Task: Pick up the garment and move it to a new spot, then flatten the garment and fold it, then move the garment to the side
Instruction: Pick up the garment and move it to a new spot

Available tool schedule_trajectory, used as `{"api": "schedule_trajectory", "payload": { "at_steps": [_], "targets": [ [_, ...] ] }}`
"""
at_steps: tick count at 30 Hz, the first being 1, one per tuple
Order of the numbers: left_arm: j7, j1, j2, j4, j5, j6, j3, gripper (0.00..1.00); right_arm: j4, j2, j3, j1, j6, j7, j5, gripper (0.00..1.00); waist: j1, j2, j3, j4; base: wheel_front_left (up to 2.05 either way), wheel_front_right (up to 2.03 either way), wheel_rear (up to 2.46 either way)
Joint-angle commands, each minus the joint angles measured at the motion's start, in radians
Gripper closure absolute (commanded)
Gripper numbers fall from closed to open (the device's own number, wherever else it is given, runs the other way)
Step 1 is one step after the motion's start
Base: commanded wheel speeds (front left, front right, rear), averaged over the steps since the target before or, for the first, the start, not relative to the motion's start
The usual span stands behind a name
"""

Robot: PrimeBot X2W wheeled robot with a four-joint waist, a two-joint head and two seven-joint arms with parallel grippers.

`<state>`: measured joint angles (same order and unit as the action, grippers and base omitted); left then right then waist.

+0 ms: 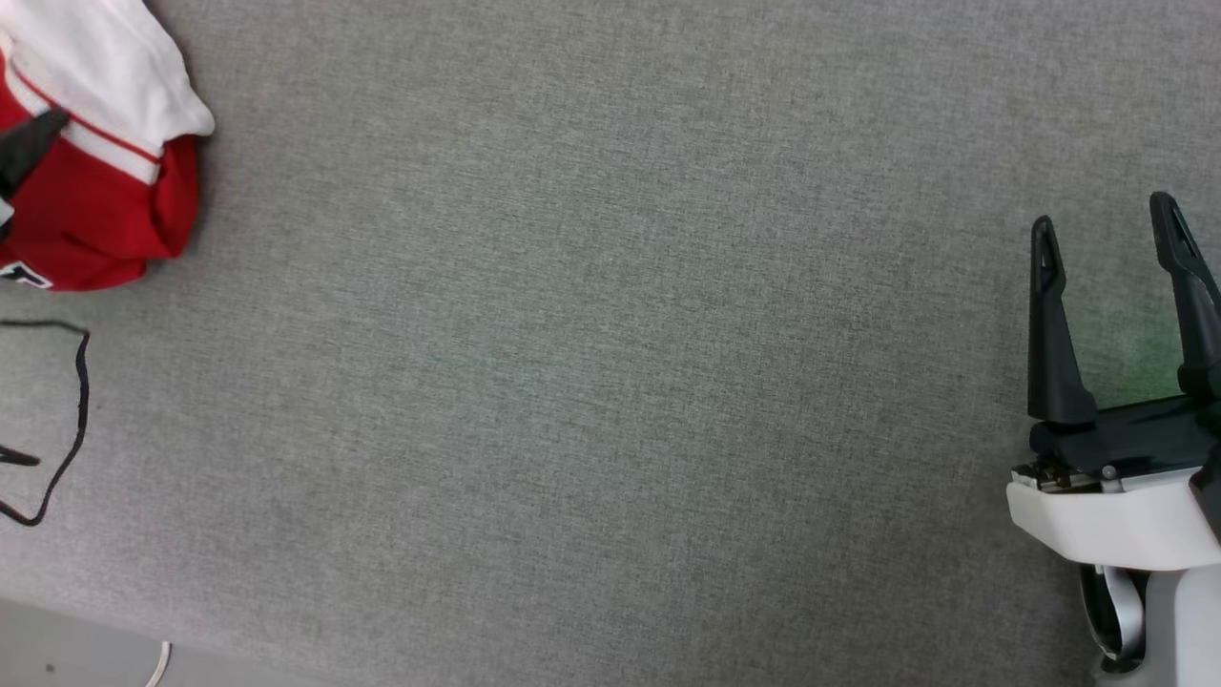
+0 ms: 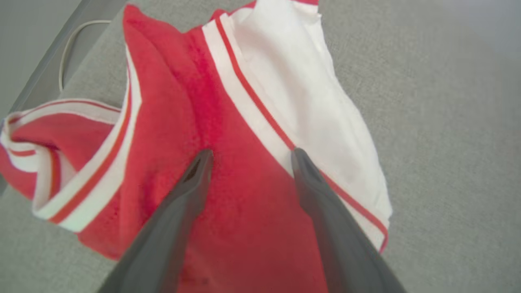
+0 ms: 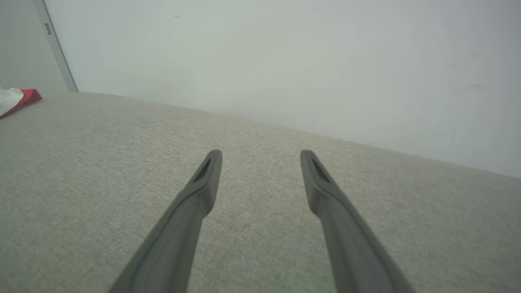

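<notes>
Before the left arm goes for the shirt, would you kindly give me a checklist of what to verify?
1. Left gripper open: ok.
2. Left gripper above the garment: ok, tips over its red body beside the white sleeve.
3. Fingers touching cloth: cannot tell.
4. Garment flat: not ok, it lies bunched.
5. Right gripper open, away from the garment over bare grey surface: ok.
6. Black cord off the garment: ok, close but apart.

Garment (image 2: 244, 228) — soft matt knit cloth; table (image 1: 610, 382) cover — coarse grey woven fabric.
</notes>
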<state>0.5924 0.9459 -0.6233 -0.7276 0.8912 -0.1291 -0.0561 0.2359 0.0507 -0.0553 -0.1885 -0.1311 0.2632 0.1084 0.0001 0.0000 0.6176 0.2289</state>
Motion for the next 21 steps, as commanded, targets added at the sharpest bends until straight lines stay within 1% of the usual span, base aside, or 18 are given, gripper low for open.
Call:
{"api": "schedule_trajectory", "payload": {
  "at_steps": [1, 5, 9, 13, 14, 15, 16, 18, 21],
  "targets": [
    [0.038, 0.0, -0.01, -0.011, 0.013, 0.0, -0.02, 0.0, 0.007, -0.001, 0.001, -0.017, 0.001, 0.002, 0.007, 0.0, -0.0001, 0.0, 0.008, -0.007, 0.0, 0.0, 0.0],
    [0.124, -0.011, -0.03, -0.038, 0.028, 0.0, -0.085, 0.0, 0.01, -0.001, 0.0, -0.021, 0.001, 0.002, 0.007, 0.0, -0.0001, 0.0, 0.025, -0.018, 0.0, 0.0, 0.0],
    [0.18, -0.029, -0.013, -0.067, 0.033, 0.0, -0.157, 0.0, 0.01, -0.001, 0.001, -0.024, 0.001, 0.002, 0.007, 0.0, -0.0001, 0.0, 0.039, -0.029, 0.0, 0.0, 0.0],
    [0.191, -0.04, 0.009, -0.095, 0.039, 0.0, -0.212, 0.0, 0.005, -0.001, 0.003, -0.028, 0.001, 0.002, 0.004, 0.0, -0.0001, 0.0, 0.047, -0.04, 0.0, 0.0, 0.0],
    [0.191, -0.041, 0.012, -0.1, 0.04, 0.0, -0.225, 0.07, 0.004, -0.001, 0.003, -0.029, 0.001, 0.002, 0.002, 0.0, -0.0001, 0.0, 0.047, -0.042, 0.0, 0.0, 0.0],
    [0.186, -0.041, 0.014, -0.102, 0.044, -0.001, -0.234, 0.8, 0.003, -0.001, 0.002, -0.029, 0.001, 0.002, 0.0, 0.0, -0.0001, 0.0, 0.045, -0.044, 0.0, 0.0, 0.0],
    [0.18, -0.04, 0.014, -0.103, 0.047, -0.001, -0.242, 1.0, 0.001, -0.001, 0.002, -0.03, 0.001, 0.002, -0.004, 0.0, -0.0001, 0.0, 0.041, -0.045, 0.0, 0.0, 0.0],
    [0.158, -0.029, 0.0, -0.095, 0.049, 0.0, -0.258, 1.0, -0.005, -0.001, 0.0, -0.028, 0.001, 0.002, -0.01, 0.0, -0.0001, 0.0, 0.028, -0.047, 0.0, 0.0, 0.0],
    [0.094, 0.006, -0.029, -0.079, 0.048, 0.0, -0.264, 1.0, -0.013, -0.001, 0.0, -0.024, 0.001, 0.002, -0.019, 0.0, -0.0001, 0.0, -0.002, -0.045, 0.0, 0.0, 0.0]
  ]
}}
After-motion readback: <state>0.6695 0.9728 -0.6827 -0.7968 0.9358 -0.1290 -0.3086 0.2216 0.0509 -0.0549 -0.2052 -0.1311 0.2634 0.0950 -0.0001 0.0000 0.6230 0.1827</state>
